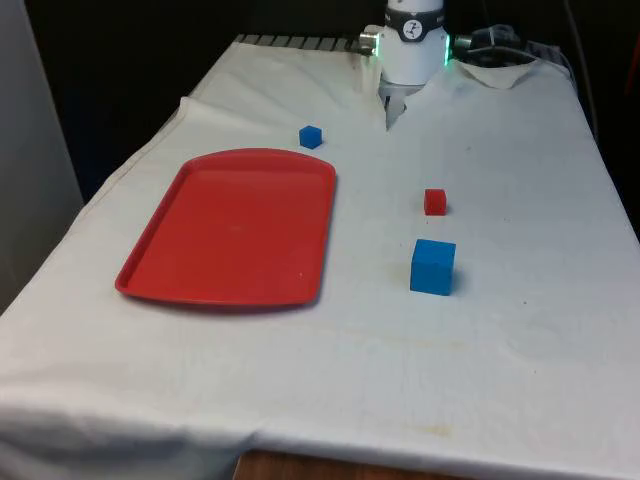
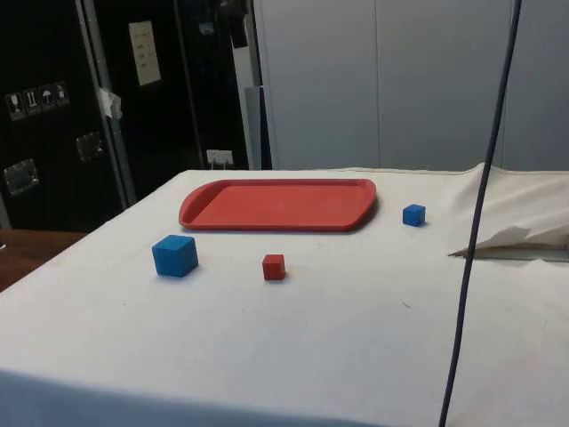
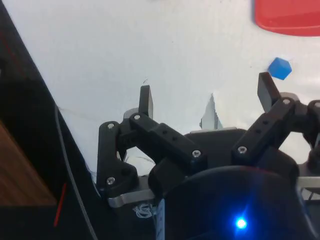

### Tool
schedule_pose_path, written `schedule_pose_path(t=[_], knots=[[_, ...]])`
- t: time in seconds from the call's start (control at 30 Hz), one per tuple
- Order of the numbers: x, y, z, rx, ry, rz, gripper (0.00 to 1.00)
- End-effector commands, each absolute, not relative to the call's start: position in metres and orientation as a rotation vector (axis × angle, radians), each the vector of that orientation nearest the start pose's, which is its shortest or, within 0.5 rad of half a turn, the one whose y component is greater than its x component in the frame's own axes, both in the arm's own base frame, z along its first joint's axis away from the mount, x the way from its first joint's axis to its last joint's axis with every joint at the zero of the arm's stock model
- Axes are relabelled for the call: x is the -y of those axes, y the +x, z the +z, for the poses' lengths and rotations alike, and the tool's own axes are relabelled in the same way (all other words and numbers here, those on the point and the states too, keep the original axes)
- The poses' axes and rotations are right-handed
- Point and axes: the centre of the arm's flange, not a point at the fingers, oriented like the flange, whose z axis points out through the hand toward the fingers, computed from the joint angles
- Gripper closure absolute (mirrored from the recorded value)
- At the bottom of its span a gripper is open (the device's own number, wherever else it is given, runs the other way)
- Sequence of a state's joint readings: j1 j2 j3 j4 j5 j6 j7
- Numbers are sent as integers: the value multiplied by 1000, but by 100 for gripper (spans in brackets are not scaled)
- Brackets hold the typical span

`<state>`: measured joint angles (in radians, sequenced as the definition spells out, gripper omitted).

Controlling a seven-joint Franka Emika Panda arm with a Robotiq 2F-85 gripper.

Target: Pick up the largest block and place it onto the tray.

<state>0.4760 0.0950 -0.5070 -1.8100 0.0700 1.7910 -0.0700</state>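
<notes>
We see the claw (image 3: 207,95) spread wide with nothing between its fingers (image 3: 145,100), hanging above bare white cloth (image 1: 500,350) on the bench. The large blue block (image 1: 432,267) sits upright on the cloth towards the front view's right, well apart from the red tray (image 1: 230,230), which lies flat on the front view's left. A small red block (image 1: 434,202) rests just beyond the large one, near but not touching it. A small blue block (image 1: 311,137) stands close to the tray's far corner, off its rim. In the wrist view this small blue cube appears near one fingertip, with a corner of the tray past it.
</notes>
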Motion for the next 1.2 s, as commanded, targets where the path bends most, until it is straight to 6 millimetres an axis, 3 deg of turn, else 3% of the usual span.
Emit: schedule_pose_path(t=[0.0, 0.6, 1.17], knots=[[2, 580, 478, 28, -3110, 155, 0], [-15, 595, 442, 48, -3135, 93, 0], [-27, 613, 390, 59, -3159, 23, 0]])
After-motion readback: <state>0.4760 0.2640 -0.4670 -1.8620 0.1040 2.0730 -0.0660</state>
